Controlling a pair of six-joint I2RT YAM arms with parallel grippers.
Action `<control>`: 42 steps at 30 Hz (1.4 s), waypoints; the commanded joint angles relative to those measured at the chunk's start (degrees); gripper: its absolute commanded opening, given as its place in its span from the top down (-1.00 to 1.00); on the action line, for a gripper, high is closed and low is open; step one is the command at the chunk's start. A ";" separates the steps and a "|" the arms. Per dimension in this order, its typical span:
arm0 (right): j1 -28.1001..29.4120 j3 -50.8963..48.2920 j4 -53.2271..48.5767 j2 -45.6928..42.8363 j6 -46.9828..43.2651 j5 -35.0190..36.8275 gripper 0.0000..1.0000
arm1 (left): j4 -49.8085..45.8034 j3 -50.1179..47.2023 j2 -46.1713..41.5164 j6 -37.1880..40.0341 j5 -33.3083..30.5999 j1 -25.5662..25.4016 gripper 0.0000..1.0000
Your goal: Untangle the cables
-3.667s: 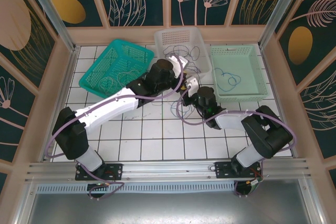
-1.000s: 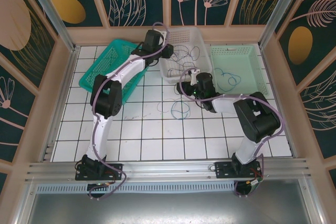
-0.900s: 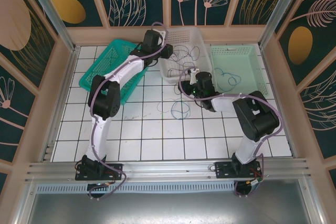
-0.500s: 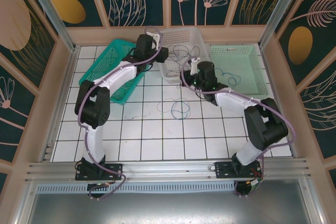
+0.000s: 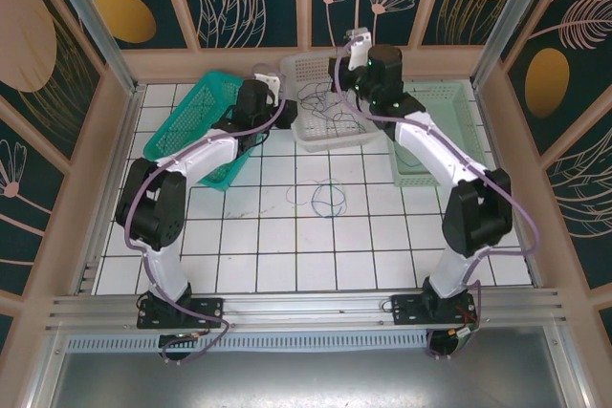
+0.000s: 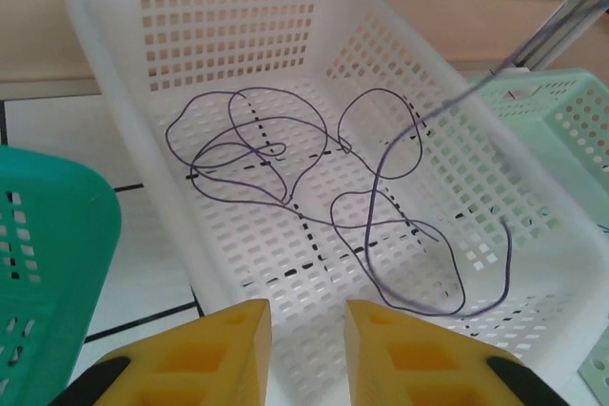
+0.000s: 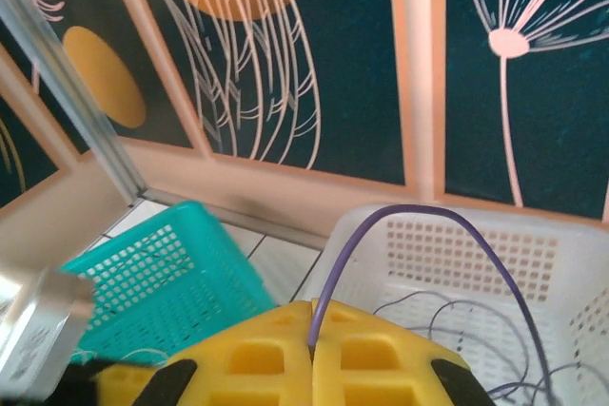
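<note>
While right pincer [image 7: 312,322] clamps cable [image 7: 409,206] above white basket [image 6: 228,35], left pincer [image 6: 307,320] stands apart; cables [image 6: 257,154] just ahead.

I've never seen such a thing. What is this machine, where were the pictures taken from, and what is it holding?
These are two robot arms bolted to the near edge of a table: the left arm and the right arm. The overhead picture comes from a fixed camera above and behind them. The other two come from a camera on each wrist, looking past yellow fingers. On the table are a teal basket, a white basket and a green basket; a blue cable lies in front. Thin tangled cables lie in the white basket. The right tool is shut on one cable, which arches down into that basket. The left tool faces the white basket, fingers apart, holding nothing visible.
</note>
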 commanded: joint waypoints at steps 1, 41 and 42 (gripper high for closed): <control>-1.61 5.97 -2.59 5.27 -1.13 -1.46 1.00 | 3.85 -2.76 -2.58 -1.80 -0.51 -0.02 0.48; -2.75 -42.46 -0.04 -21.94 9.36 -5.15 -0.50 | 7.34 -31.50 -12.99 -10.03 2.65 -18.30 0.32; -2.79 -44.56 0.74 -23.01 10.38 -4.89 -0.48 | 7.61 -31.44 -12.63 -10.03 2.51 -18.55 0.30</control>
